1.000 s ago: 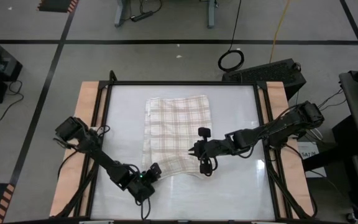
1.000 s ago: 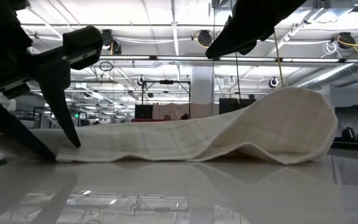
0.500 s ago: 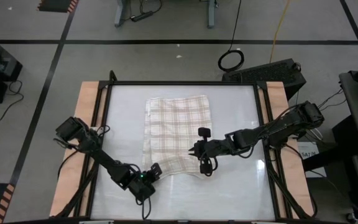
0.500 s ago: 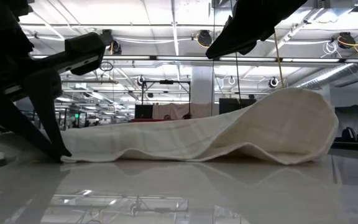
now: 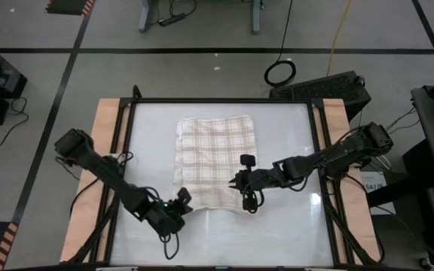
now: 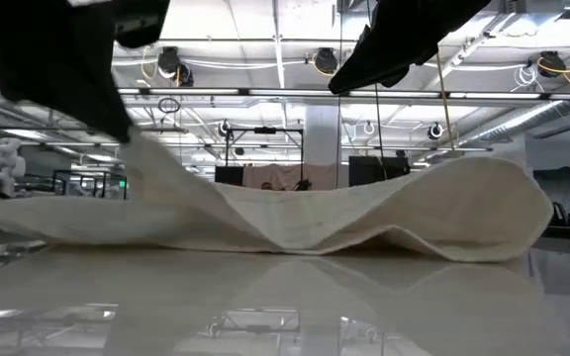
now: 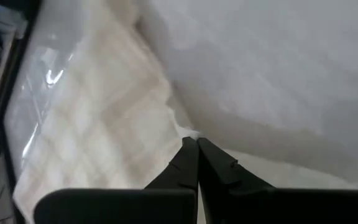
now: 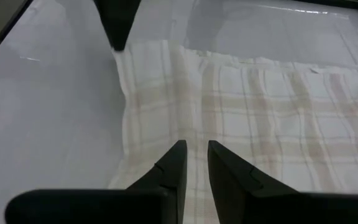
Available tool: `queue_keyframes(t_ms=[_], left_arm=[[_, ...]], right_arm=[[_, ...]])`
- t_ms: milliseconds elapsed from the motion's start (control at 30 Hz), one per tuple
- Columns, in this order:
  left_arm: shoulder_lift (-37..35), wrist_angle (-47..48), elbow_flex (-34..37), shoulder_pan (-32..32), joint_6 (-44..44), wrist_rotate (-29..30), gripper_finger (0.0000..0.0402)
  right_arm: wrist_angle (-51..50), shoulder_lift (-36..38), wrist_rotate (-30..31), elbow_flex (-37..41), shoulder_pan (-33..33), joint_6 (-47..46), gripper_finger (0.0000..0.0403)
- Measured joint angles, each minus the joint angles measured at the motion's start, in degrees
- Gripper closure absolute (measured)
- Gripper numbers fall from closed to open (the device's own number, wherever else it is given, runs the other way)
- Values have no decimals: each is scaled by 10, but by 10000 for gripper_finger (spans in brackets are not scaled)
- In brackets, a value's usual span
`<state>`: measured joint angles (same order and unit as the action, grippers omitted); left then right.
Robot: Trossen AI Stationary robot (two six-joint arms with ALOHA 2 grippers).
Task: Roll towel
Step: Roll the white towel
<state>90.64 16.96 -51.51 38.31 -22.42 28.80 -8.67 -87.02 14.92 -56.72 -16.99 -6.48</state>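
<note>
A thin plaid towel (image 5: 214,159) is lying mid-table, sagging softly from one raised corner, so it is looking light and limp. The right gripper is empty and the left gripper (image 7: 193,144) is pinching a near corner, likely the best hold

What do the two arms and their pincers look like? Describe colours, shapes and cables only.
Both arms are dark, nearly black, built of slim jointed segments with bulkier joint housings. The left pincer has a small green light beside it and thin black cables looping off the arm. The right pincer ends an arm with a round knob-like part on top. Each pincer has two narrow, tapering black fingers.
</note>
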Motion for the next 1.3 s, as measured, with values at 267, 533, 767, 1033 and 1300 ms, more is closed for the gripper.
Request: queue_keyframes(t_ms=[267, 533, 767, 1033, 1300], left_arm=[[-84, 105, 0, 19, 56, -16, 400], [-95, 164, 4, 33, 142, -66, 400], [-88, 158, 5, 51, 146, -3, 400], [-102, 150, 5, 50, 106, 83, 400], [-136, 160, 5, 31, 81, 152, 400]], right_arm=[[11, 0, -2, 41, -13, -47, 346], [50, 0, 0, 60, -32, -59, 346], [64, 0, -6, 60, -38, -64, 346], [244, -48, -26, 60, -95, -32, 346], [275, -190, 97, -64, -139, 0, 350]])
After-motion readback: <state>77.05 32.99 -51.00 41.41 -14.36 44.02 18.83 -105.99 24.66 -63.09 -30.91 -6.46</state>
